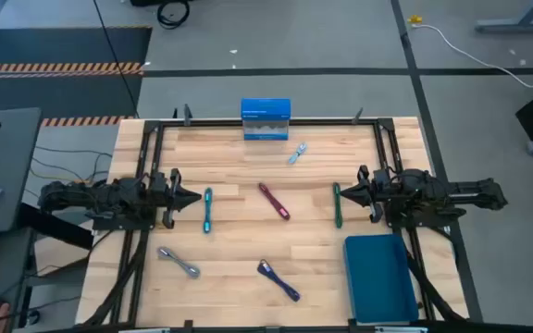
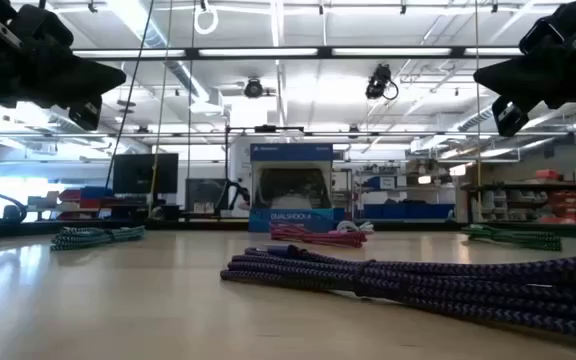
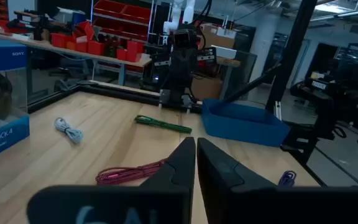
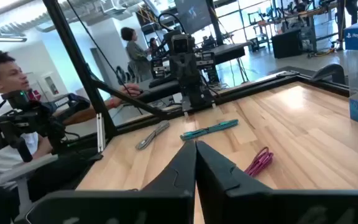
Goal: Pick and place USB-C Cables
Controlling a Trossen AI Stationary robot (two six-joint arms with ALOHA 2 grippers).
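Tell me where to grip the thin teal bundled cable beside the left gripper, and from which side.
Probably grip the thin teal bundled cable at its middle, from straight above, fingers across its narrow width: it lies flat on the table, long and slim, just ahead of the shut left gripper.

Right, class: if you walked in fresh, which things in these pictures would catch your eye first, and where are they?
Six small coloured USB-C Cables lie scattered over the wooden table, the maroon cable near its middle. An upright blue-and-white box stands at the far edge, and a blue tray sits at the near right corner. The two dark arms face each other, left pincer beside the teal cable, right pincer beside the dark green cable, both shut.
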